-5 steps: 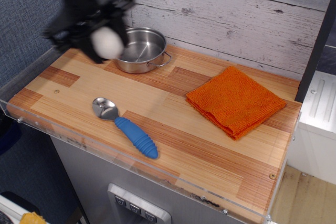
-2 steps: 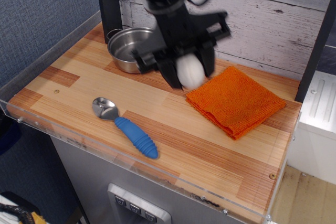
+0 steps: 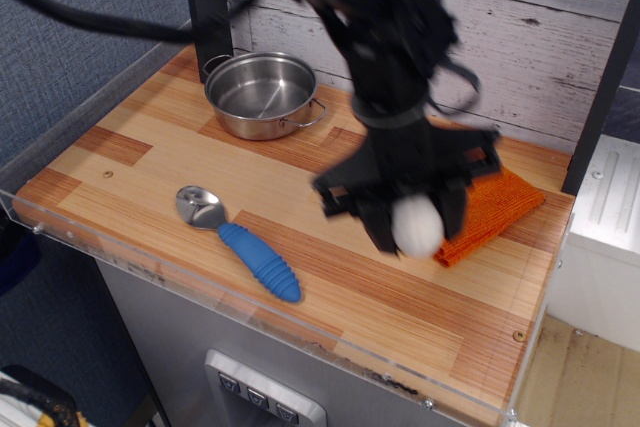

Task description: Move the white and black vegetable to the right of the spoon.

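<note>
My gripper [image 3: 415, 222] is shut on the white and black vegetable [image 3: 417, 227], a white egg-shaped lump; its black band is hidden by my fingers. I hold it above the wooden counter, to the right of the spoon [image 3: 240, 238] and over the front edge of the orange cloth. The spoon lies at the front left, its shiny bowl to the upper left and its ribbed blue handle pointing to the lower right. The lump does not touch the counter.
A steel pot [image 3: 262, 93] stands at the back left. A folded orange cloth [image 3: 495, 209] lies at the right, partly hidden by my arm. A clear plastic lip [image 3: 150, 269] runs along the counter's front edge.
My arm has carried the white lump from beside the pot at the back left, across the counter, to the front right by the cloth.
</note>
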Motion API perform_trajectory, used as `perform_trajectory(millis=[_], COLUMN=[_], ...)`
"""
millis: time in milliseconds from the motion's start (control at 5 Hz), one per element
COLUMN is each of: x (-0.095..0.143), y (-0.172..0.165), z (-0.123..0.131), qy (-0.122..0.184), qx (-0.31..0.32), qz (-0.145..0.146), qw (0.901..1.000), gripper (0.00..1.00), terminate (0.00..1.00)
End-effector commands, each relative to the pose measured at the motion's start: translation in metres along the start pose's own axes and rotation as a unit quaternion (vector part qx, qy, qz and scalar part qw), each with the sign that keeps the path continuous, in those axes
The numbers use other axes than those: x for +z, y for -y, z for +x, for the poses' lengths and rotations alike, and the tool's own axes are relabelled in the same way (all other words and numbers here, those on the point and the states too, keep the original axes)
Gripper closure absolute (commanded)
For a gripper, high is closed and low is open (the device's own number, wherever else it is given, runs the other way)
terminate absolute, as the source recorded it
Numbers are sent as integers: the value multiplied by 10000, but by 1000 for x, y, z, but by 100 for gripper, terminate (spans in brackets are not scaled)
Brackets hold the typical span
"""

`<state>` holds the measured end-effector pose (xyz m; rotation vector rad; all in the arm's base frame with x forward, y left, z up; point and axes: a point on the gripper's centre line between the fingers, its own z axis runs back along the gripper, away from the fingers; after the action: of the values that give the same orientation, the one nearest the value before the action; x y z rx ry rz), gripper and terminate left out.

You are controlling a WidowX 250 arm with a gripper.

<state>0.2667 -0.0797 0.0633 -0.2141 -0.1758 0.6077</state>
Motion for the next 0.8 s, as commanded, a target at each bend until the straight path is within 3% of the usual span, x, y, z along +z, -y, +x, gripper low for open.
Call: perform_trajectory(millis=[0, 400, 600], x=[-24, -41, -35], y=[-1, -10, -13], z=[-20, -34, -27], qy=[-85, -305, -294], qx=[-378, -469, -208], qz=[46, 226, 242], qw=[9992, 9982, 9991], gripper=[100, 100, 0], terminate=[0, 0, 0])
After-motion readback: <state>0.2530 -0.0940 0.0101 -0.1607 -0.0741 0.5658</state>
